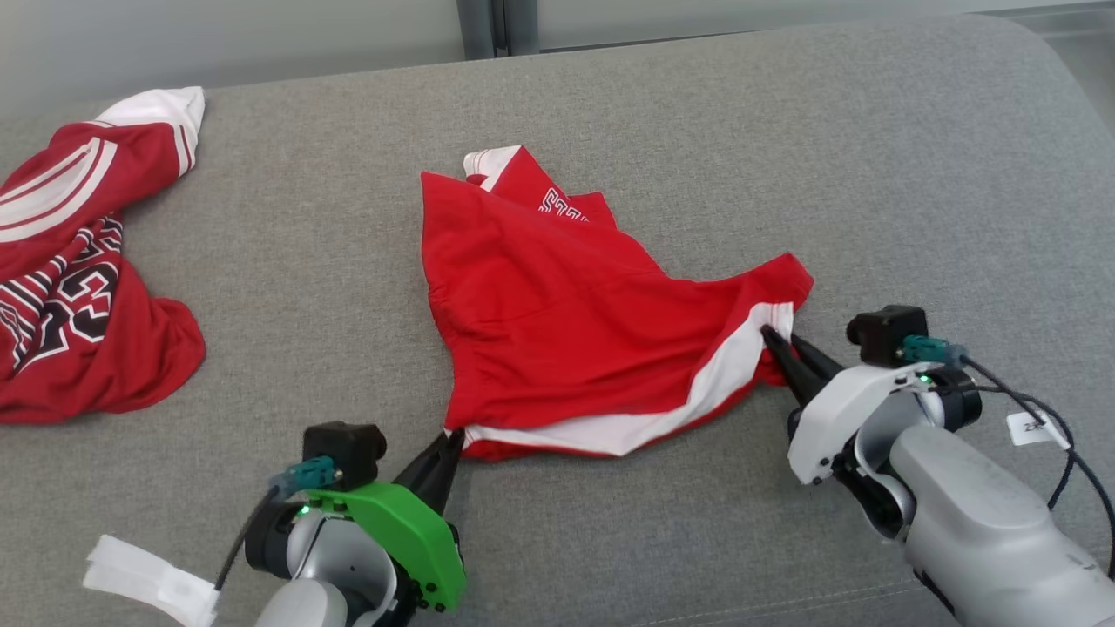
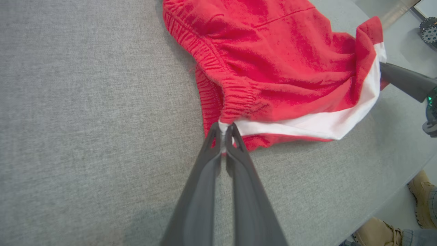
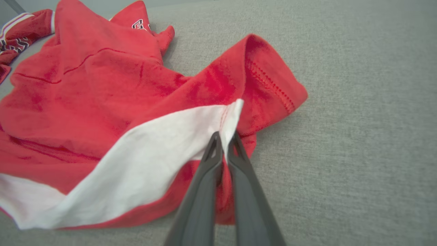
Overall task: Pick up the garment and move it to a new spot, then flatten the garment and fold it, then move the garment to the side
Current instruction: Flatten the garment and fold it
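Two grips: left hand [image 1: 453,439] and right hand [image 1: 772,336] clamped on garment [image 1: 566,331] corners, long axis seemingly left-right.

The shorts [image 1: 557,322] are red with a white side stripe and a gathered waistband. They lie rumpled and half spread near the middle of the grey couch [image 1: 784,131] — lettered leg toward the couch's back, striped edge stretched along its front.

Garment [image 1: 557,331] on cushion [image 1: 784,131], jersey [image 1: 78,261] well to its left, left pincer [image 1: 455,437] at near corner, right pincer [image 1: 769,332] at right corner
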Controlling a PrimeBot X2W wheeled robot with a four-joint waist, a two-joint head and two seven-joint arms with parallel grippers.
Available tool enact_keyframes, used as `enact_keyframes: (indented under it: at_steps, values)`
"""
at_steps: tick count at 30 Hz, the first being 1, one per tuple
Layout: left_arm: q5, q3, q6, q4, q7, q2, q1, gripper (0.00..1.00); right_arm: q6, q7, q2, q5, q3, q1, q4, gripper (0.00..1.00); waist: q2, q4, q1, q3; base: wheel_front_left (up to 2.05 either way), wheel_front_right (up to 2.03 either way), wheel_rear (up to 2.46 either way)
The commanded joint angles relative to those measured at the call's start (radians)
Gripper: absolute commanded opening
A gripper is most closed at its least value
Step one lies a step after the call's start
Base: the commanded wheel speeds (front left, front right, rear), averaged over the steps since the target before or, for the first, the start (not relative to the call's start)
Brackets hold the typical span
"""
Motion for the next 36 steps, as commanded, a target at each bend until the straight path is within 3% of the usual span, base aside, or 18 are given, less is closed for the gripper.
enact_keyframes:
  at_steps: [1,5,12,14,19,23,27,36]
  values:
    - [-0.016,0.015,0.004,-0.024,-0.011,0.003,-0.012,0.0,-0.002,-0.012,-0.023,0.017,-0.008,0.002,-0.031,0.0,-0.0001,-0.001,0.0,-0.005,0.0,0.0,0.0]
    - [-0.077,0.059,0.012,-0.145,-0.022,-0.004,0.025,0.0,-0.002,0.013,-0.098,0.089,-0.048,0.07,-0.201,0.0,-0.0001,-0.009,0.0,-0.017,0.0,0.0,0.0]
    - [-0.126,0.098,0.055,-0.45,0.012,0.011,0.118,0.0,-0.002,0.149,-0.301,0.307,-0.189,0.305,-0.72,0.0,-0.0001,-0.039,0.0,-0.015,0.0,0.0,0.0]
    - [-0.119,0.094,0.072,-0.559,0.038,0.017,0.138,0.0,-0.001,0.199,-0.381,0.396,-0.282,0.42,-0.942,0.0,-0.0001,-0.044,0.0,-0.005,0.0,0.0,0.0]
    - [-0.119,0.093,0.083,-0.694,0.114,0.046,0.076,0.0,-0.001,0.285,-0.49,0.506,-0.473,0.539,-1.205,0.0,-0.0001,-0.046,0.0,0.037,0.0,0.0,0.0]
    - [-0.113,0.131,0.069,-0.703,0.202,0.103,-0.069,0.0,-0.001,0.396,-0.544,0.552,-0.593,0.499,-1.235,0.0,-0.0001,-0.031,0.0,0.079,0.0,0.0,0.0]
    - [-0.146,0.174,0.057,-0.65,0.278,0.142,-0.244,0.0,-0.001,0.529,-0.564,0.573,-0.635,0.393,-1.212,0.0,-0.0001,-0.01,0.0,0.125,0.0,0.0,0.0]
    - [-0.197,0.231,0.044,-0.54,0.345,0.18,-0.462,0.0,-0.002,0.715,-0.492,0.549,-0.643,0.17,-1.152,0.0,-0.0001,0.004,0.0,0.195,0.0,0.0,0.0]
